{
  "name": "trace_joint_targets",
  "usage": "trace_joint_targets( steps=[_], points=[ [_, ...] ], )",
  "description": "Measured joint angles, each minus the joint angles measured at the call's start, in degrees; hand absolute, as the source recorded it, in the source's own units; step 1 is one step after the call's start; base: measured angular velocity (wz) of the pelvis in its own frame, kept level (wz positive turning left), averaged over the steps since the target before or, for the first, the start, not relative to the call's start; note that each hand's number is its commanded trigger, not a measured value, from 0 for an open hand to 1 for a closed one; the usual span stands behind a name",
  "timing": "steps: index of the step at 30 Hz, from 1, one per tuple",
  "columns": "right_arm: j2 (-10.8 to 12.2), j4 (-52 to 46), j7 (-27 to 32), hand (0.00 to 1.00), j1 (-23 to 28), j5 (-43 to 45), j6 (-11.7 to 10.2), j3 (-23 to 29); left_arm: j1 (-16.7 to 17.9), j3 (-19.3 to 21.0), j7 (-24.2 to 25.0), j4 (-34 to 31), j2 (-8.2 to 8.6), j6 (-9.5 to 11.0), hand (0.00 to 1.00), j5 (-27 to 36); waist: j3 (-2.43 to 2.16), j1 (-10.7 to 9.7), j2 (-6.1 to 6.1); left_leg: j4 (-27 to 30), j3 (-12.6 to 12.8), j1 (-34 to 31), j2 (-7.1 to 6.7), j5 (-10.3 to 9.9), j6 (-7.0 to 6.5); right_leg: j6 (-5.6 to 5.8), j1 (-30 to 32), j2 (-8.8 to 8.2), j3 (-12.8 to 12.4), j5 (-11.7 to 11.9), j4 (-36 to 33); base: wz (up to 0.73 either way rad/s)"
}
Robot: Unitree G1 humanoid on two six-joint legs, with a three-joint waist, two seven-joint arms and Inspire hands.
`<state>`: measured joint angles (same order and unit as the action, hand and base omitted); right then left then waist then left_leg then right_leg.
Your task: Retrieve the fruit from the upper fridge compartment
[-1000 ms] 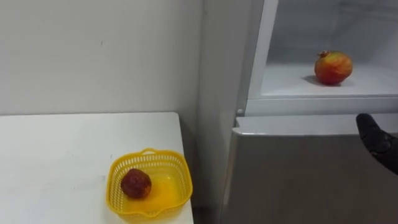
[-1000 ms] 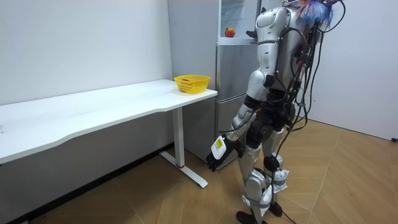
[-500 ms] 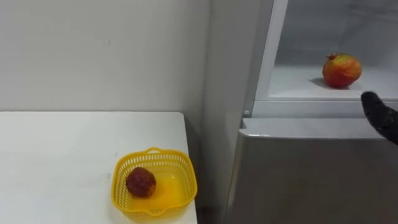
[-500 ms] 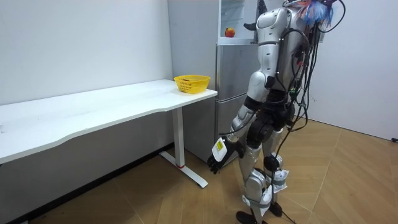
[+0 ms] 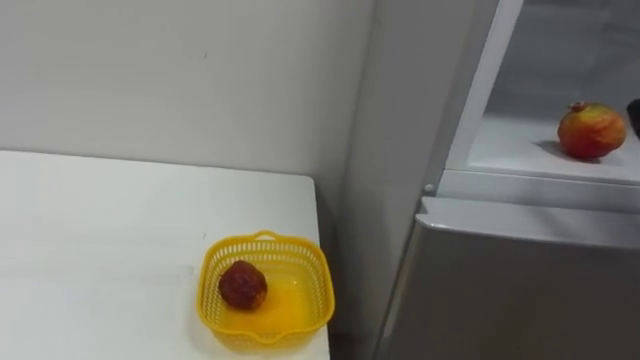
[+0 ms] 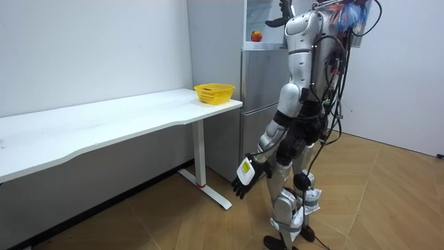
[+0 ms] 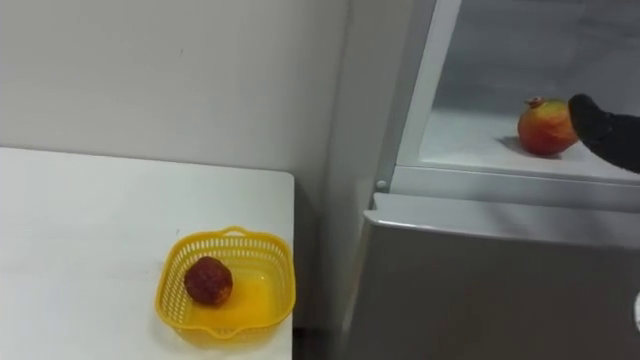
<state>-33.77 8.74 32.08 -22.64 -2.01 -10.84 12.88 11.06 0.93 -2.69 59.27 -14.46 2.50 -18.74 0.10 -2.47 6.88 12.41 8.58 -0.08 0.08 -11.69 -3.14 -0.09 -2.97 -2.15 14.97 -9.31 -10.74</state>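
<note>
Fruit is on the white shelf (image 7: 480,150) of the upper compartment of the fridge (image 7: 480,290), at the upper right of the right eye view. The compartment is open. This red and yellow fruit (image 7: 546,127) is round with a small crown on top, and it rests on the shelf by itself.

The right hand (image 7: 606,132) comes in from the right edge of the frame, dark, at the same height as the fruit. Its tip is just beside the right side of the fruit. I cannot tell if it touches the fruit, and I cannot tell if the fingers are straight or curled, because only a small part of the hand is in the frame. In the room view this hand is raised at the top of the frame, in front of the open compartment.

The lower door of the fridge is grey and closed. At the left of the fridge the white counter (image 7: 80,230) stands against a pale wall (image 7: 150,70). A yellow basket (image 7: 232,233) stands near the counter's right edge, at the lower centre of the frame, and a dark red fruit (image 7: 208,281) lies in its left part.

In the room view the robot stands upright on the wooden floor (image 6: 388,201), facing the fridge. The left hand (image 6: 244,186) hangs low near the knee, fingers loose and spread, holding nothing.
</note>
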Motion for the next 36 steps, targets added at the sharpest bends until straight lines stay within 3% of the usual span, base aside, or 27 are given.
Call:
trace_joint_targets(
  steps=[3, 10, 13, 15, 18, 21, 36],
  points=[
    [-1.0, 4.1, -1.4, 0.0, -1.0, -2.0, 0.4, 0.0, 0.6, 1.1, 0.7, -2.0, -0.08, -0.2, 0.0, 0.0, 0.09, -0.1, -0.16, 0.5, -0.7, -0.4, -0.07, 0.0, 0.01, 0.0, 0.1, -0.03, 0.9, 0.0, 0.0, 0.12],
    [-2.7, 12.5, -5.5, 0.0, -4.6, -5.0, 2.4, -0.5, 2.2, 1.2, 1.1, -4.3, -0.05, -1.0, 0.0, -2.2, -0.17, 0.9, -0.51, 0.3, -0.8, -0.2, -0.07, 0.2, 0.19, 0.0, -0.3, 0.08, 0.8, 0.0, -0.1, 0.01],
    [-4.1, 16.0, -6.7, 0.0, -6.5, -6.8, 3.4, -2.8, 2.4, 1.1, 1.1, -4.3, -0.07, -1.5, 0.0, -2.2, -0.17, 1.2, -0.31, 0.3, -0.8, -0.1, -0.02, 0.2, 0.27, -0.01, -0.3, 0.14, 0.9, 0.0, -0.1, 0.0],
    [-5.3, 19.2, -8.5, 0.0, -8.2, -10.1, 4.2, -5.5, 2.5, 1.1, 1.1, -4.2, -0.23, -2.3, 0.0, -2.2, 0.09, 1.4, 0.14, 0.2, -0.9, 0.4, 0.05, 0.3, 0.33, -0.01, -0.8, 0.19, 1.0, 0.0, 0.0, 0.0],
    [-5.3, 20.5, -10.5, 0.0, -8.3, -11.8, 5.0, -7.2, 2.9, 1.1, 1.1, -4.1, -0.29, -3.0, 0.0, -2.2, 0.23, 1.4, 0.82, 0.3, -1.0, 0.5, 0.09, 0.3, 0.35, -0.01, -1.0, 0.21, 1.1, 0.0, 0.0, 0.0],
    [-5.3, 20.5, -12.6, 0.0, -8.3, -12.2, 5.7, -7.3, 3.0, 1.1, 1.2, -4.1, -0.33, -3.7, 0.0, -2.2, 0.06, 1.5, 1.14, 0.4, -1.2, 0.4, 0.02, 0.3, 0.34, -0.02, -1.0, 0.11, 1.7, 0.0, 0.0, 0.05],
    [-5.3, 24.5, -14.7, 0.0, -11.0, -15.7, 6.1, -7.3, 3.3, 1.2, 1.2, -4.1, -0.35, -4.0, 0.0, -2.1, -0.06, 1.6, 1.22, 0.3, -1.3, 0.4, 0.06, 0.3, 0.37, -0.02, -1.1, 0.11, 2.3, 0.0, 0.0, 0.0]
  ],
)
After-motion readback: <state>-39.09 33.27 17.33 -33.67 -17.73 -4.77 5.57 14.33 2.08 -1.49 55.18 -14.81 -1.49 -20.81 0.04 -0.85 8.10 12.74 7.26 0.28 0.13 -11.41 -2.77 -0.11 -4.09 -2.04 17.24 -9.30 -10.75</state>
